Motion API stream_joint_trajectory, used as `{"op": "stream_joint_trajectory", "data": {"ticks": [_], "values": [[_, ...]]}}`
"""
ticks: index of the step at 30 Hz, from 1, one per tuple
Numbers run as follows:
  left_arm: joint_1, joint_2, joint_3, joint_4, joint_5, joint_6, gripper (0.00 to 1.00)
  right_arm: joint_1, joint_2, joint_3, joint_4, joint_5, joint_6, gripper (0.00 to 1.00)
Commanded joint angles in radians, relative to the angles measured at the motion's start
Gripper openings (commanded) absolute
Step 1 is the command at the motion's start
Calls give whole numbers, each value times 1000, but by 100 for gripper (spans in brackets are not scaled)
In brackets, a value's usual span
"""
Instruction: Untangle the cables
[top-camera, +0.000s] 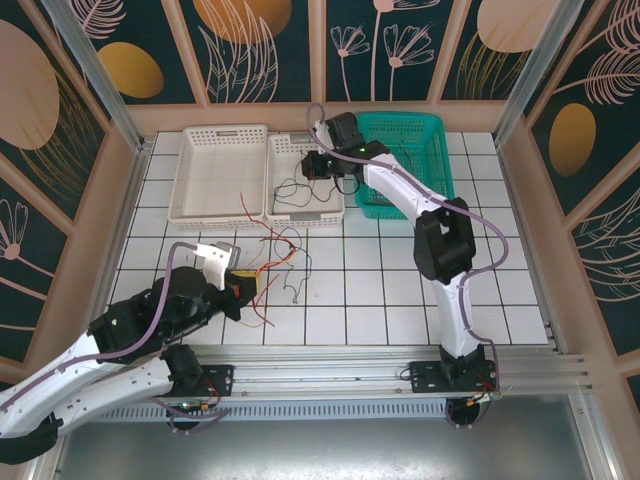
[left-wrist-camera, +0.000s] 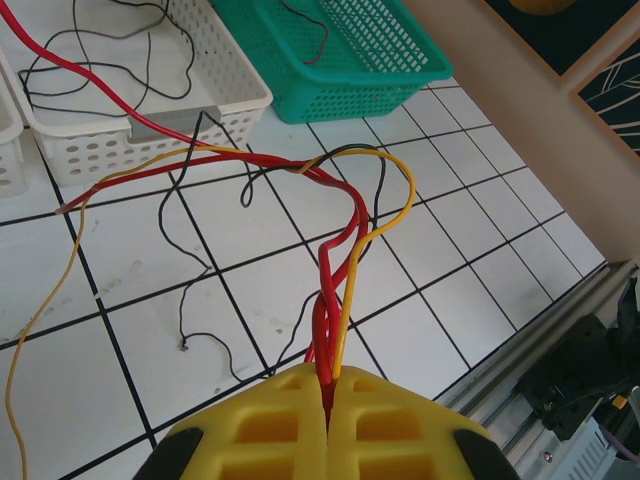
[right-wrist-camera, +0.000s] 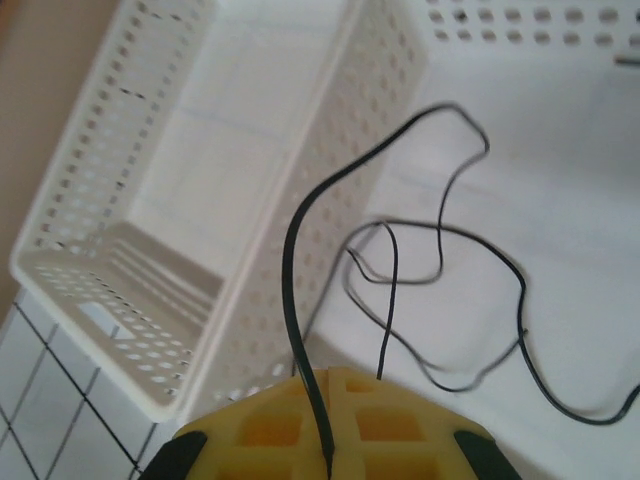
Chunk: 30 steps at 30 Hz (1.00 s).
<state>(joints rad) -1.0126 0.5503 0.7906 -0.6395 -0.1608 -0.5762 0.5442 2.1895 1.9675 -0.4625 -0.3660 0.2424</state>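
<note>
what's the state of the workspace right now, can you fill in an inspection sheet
surface: white tiled table, dark grid lines
job's things: red wires and a yellow wire crossing a loose black wire on the tiles; a long black wire lies in the middle white basket
clutter: empty white basket at far left, green basket at far right
grippers: left gripper shut on the red wires and yellow wire; right gripper shut on the long black wire
cables: purple cables run along both arms
surroundings: leaf-patterned wall panels, metal rail at the near edge
</note>
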Motion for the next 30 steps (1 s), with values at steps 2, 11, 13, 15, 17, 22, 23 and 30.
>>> {"op": "stream_joint_trajectory", "data": {"ticks": [2,11,13,15,17,22,23,30], "values": [[5,-7,-9,30,14,19,0,-3,63,95,-112,21,10,6],[5,-7,-10,30,12,19,0,-3,73,152,-191,59,2,26],[4,-6,-10,30,12,19,0,-3,55,153,-202,70,-3,31],[4,-6,-9,31,14,19,0,-3,30,142,-208,83,-12,33],[4,-2,-9,31,14,19,0,-3,-17,106,-188,86,-15,36],[4,5,-10,31,15,19,0,-3,-125,27,-129,27,-13,43],[5,7,-9,32,15,19,0,-3,-138,24,-129,12,-13,44],[4,17,-10,29,15,19,0,51,-43,201,-306,-8,-75,50]]}}
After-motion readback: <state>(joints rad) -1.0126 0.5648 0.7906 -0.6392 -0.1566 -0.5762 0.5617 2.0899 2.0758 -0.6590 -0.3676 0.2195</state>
